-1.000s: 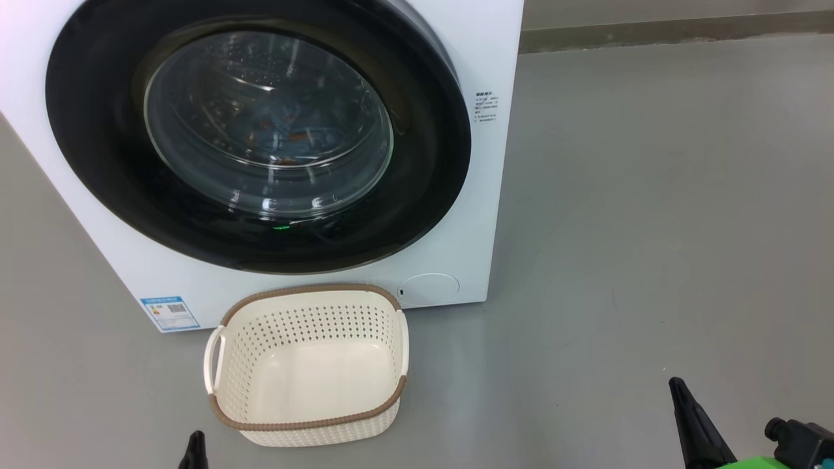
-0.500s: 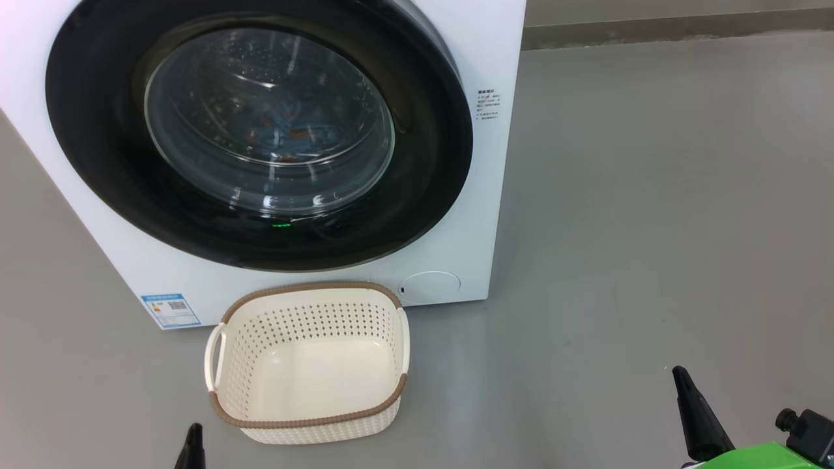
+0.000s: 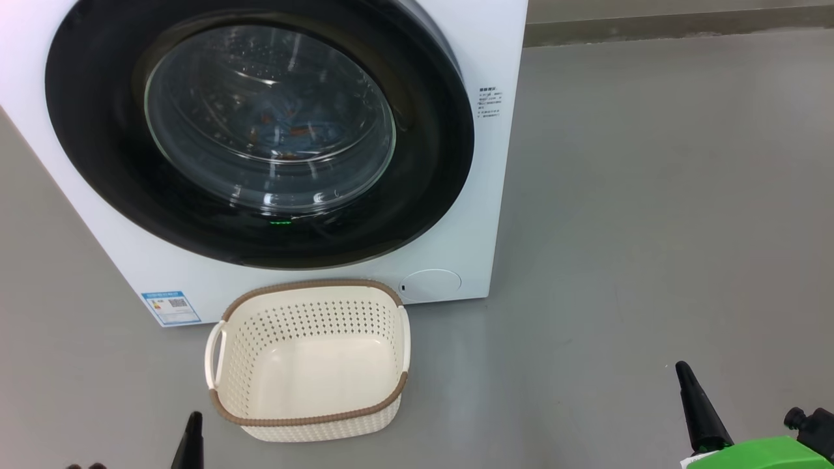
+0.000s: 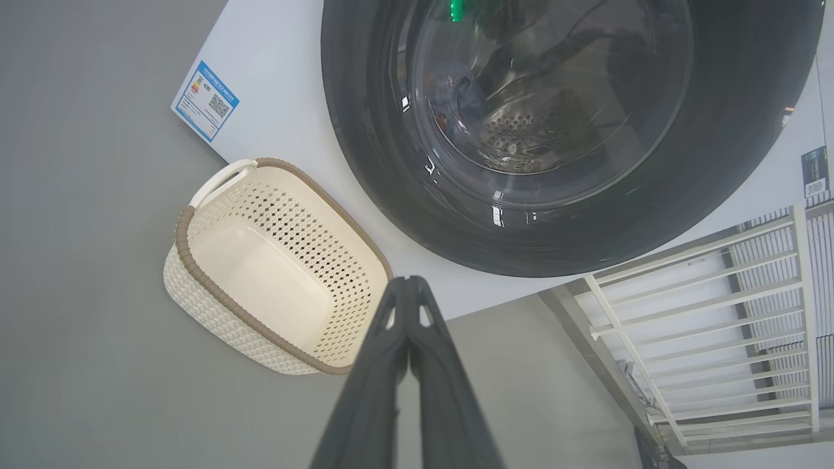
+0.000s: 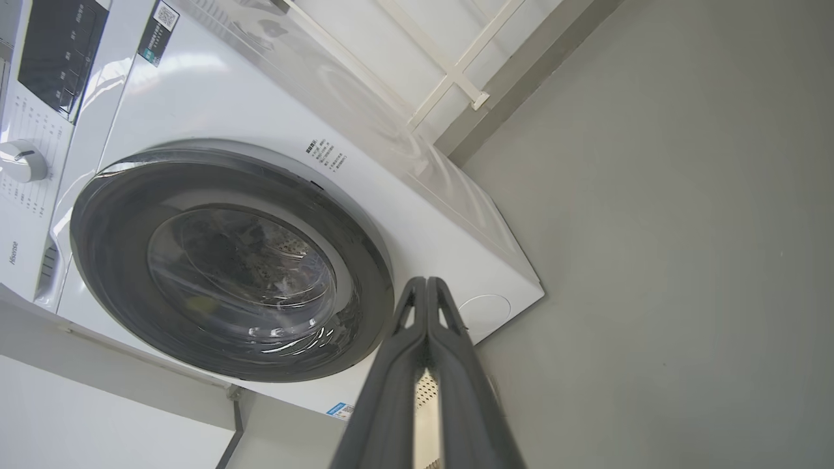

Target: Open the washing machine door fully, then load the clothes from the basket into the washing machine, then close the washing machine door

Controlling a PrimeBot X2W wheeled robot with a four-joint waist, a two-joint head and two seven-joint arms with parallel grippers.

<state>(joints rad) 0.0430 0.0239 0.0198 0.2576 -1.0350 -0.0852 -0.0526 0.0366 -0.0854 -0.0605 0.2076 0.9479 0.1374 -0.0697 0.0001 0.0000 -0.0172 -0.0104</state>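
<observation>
The washing machine stands ahead, and its door lies flat against the front, closed. Through the glass I make out the clothes in the drum, blue with orange specks; the left wrist view shows the clothes too. On the floor in front sits the basket, with nothing in it. My left gripper is shut, low at the left near the basket. My right gripper is shut, low at the right over bare floor. Both wrist views show the fingers pressed together with nothing between them.
Grey floor stretches to the right of the machine. A white railed frame stands by the wall beyond the machine's side. The machine's control panel with a knob is above the door.
The whole head view has drifted slightly. Both gripper tips stand a little higher in it than a second ago. Door, basket and clothes are as before.
</observation>
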